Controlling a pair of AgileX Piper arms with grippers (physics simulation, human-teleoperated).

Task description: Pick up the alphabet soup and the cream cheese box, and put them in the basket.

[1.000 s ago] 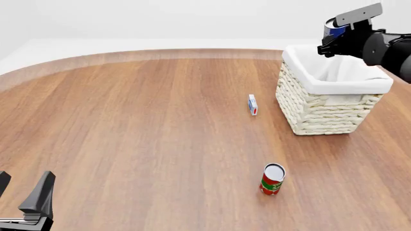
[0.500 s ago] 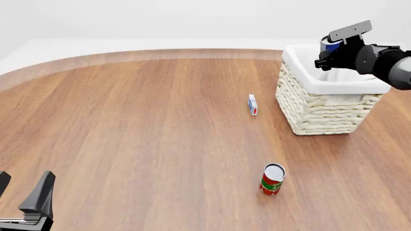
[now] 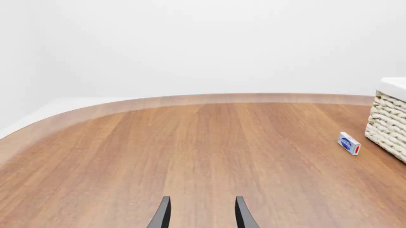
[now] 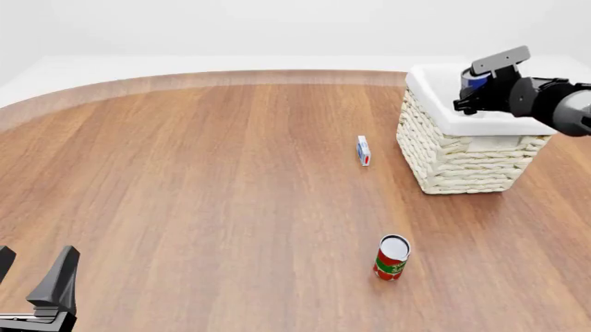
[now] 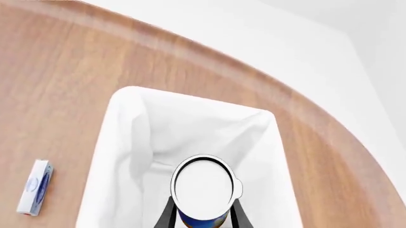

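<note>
The alphabet soup (image 4: 474,81), a can with a blue label and a silver-white top (image 5: 204,187), is held upright by my right gripper (image 4: 473,95), which is shut on it just above the opening of the basket (image 4: 452,159). In the right wrist view the can hangs over the white liner (image 5: 127,137). The cream cheese box (image 4: 363,150) stands on edge on the table left of the basket, and it also shows in both wrist views (image 3: 349,143) (image 5: 35,186). My left gripper (image 4: 32,280) stays open at the near left corner, with nothing between its fingers (image 3: 161,214).
A red-and-green labelled can (image 4: 392,257) stands upright on the near right part of the wooden table. The basket (image 3: 388,118) sits near the table's far right edge. The table's curved rim runs along the back.
My right gripper has come down with the soup can, from above the basket's rim to just over its opening. The left arm and the other objects have not moved.
</note>
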